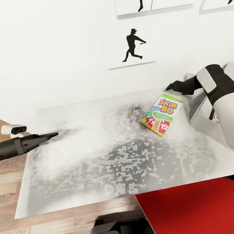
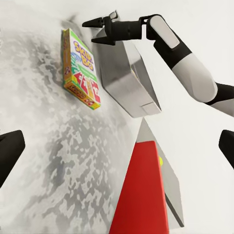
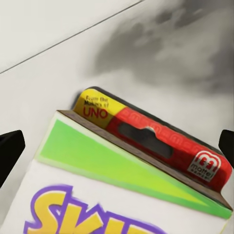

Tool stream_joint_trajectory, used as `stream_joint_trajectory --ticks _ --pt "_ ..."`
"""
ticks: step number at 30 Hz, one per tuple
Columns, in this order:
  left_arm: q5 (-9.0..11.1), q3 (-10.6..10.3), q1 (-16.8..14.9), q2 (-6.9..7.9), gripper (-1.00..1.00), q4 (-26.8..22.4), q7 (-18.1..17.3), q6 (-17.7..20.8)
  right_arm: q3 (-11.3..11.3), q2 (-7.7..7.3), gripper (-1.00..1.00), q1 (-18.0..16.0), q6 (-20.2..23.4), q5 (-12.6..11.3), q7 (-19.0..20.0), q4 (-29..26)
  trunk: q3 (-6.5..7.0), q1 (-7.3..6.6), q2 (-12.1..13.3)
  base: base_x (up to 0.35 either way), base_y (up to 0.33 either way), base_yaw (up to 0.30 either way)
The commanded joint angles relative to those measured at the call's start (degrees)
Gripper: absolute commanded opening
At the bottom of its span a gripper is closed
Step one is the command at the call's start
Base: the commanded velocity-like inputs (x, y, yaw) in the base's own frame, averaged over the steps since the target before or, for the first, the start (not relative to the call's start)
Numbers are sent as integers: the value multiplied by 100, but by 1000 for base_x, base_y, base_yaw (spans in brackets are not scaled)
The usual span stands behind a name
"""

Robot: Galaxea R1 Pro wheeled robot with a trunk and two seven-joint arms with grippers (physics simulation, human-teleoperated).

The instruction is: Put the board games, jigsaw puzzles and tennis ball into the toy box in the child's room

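I am driving the robot from afar. A green, yellow and red Skip-Bo game box [image 1: 161, 114] lies flat on the mottled grey-white table [image 1: 101, 163], not yet picked up. My right gripper [image 2: 100, 30] hovers just beyond the box's far end, fingers apart around nothing. My left gripper [image 1: 50, 135] hangs well apart over the table's other side, fingers also spread and empty. A grey bin [image 2: 127, 73] sits beside the box. I judge most of the tidying remains.
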Motion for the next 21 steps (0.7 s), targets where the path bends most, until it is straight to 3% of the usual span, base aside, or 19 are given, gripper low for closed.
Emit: stream_joint_trajectory --ticks 1,21 --pt "0 -2 -3 4 100 -3 -20 61 -7 -1 100 -3 21 -44 -36 -4 -17 3 -10 0 0 0" --pt "0 -7 -3 9 100 -1 -20 61 -16 -7 100 -75 28 -47 -35 -32 -96 3 -10 0 0 0"
